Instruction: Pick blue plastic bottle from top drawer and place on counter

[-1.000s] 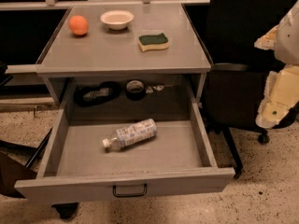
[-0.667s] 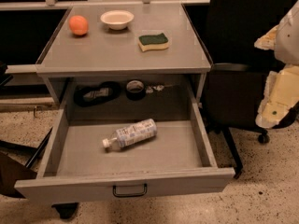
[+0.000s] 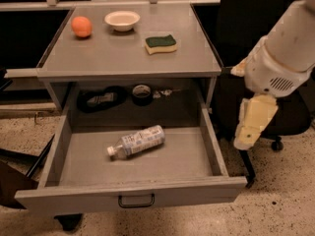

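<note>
The blue plastic bottle (image 3: 136, 141) lies on its side in the open top drawer (image 3: 133, 196), white cap toward the front left. The drawer is pulled fully out, with its dark handle on the front panel. The counter (image 3: 118, 53) is the flat grey top above it. My gripper (image 3: 252, 124) hangs pale and cream-coloured from the white arm at the right. It is outside the drawer's right wall, above floor level and well apart from the bottle.
On the counter are an orange (image 3: 81, 26), a white bowl (image 3: 122, 19) and a green-and-yellow sponge (image 3: 160, 44). Dark items (image 3: 101, 100) and a tape roll (image 3: 141, 93) lie in the recess behind the drawer. A black office chair (image 3: 275, 107) stands at the right.
My arm and gripper have moved left and a little down, closer to the drawer's right side. The bottle and drawer have not moved.
</note>
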You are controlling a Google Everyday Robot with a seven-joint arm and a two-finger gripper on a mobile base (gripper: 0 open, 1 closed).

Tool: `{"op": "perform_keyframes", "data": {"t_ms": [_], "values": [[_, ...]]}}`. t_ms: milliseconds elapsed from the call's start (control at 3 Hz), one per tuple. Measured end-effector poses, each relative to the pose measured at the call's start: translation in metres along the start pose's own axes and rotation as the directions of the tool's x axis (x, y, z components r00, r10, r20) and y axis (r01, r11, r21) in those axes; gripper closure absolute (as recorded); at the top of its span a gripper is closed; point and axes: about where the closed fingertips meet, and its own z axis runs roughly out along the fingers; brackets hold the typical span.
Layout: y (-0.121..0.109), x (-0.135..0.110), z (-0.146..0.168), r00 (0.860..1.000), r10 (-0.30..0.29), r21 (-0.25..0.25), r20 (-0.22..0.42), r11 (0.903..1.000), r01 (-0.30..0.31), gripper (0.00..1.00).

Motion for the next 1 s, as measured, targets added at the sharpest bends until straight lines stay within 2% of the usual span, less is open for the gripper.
{"op": "perform_keyframes", "data": {"t_ms": [333, 1000], "values": [[0.0042, -0.0381, 0.0715, 0.997, -0.043, -0.072, 0.066, 0.9963, 0.048, 0.0], [0.0032, -0.0415, 0.0744, 0.996, -0.048, -0.072, 0.079, 0.996, 0.053, 0.0]]}}
